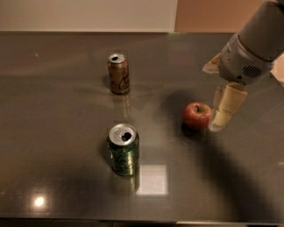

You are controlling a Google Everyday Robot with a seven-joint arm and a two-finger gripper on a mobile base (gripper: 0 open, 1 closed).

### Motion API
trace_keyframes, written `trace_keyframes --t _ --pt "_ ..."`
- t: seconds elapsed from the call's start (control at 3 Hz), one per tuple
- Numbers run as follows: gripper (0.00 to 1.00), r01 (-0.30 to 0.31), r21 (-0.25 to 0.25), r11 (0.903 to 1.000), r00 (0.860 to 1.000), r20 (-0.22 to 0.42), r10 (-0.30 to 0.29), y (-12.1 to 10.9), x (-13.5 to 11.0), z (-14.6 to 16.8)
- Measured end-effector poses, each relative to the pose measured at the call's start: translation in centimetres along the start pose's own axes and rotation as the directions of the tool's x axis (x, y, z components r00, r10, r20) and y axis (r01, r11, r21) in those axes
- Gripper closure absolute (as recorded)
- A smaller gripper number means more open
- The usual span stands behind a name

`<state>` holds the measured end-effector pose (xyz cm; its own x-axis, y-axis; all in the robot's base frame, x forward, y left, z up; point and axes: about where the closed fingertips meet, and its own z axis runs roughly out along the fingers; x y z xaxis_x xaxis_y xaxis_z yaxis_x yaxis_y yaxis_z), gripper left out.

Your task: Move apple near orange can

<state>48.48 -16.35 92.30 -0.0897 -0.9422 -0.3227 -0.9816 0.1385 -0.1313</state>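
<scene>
The apple (197, 115), small and red with a short stem, sits on the dark table right of centre. The orange can (119, 74) stands upright at the back, left of centre, well apart from the apple. My gripper (218, 124) hangs from the arm at the right, its tip well above the table just right of the apple, close beside it. It holds nothing that I can see.
A green can (124, 150) with an open silver top stands upright in front, left of the apple. The dark glossy table (53, 133) has its far edge against a pale wall (88, 13). The arm's grey body (248, 48) fills the upper right.
</scene>
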Motion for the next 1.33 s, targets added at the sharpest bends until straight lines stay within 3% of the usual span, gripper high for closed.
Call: trace_keyframes --t 0.67,1.33 --pt "0.0 0.042 -0.052 0.9978 0.999 0.022 -0.04 1.1 -0.4 3.6" --pt "0.0 0.049 -0.068 0.9965 0.999 0.012 -0.048 1.3 0.7 5.7"
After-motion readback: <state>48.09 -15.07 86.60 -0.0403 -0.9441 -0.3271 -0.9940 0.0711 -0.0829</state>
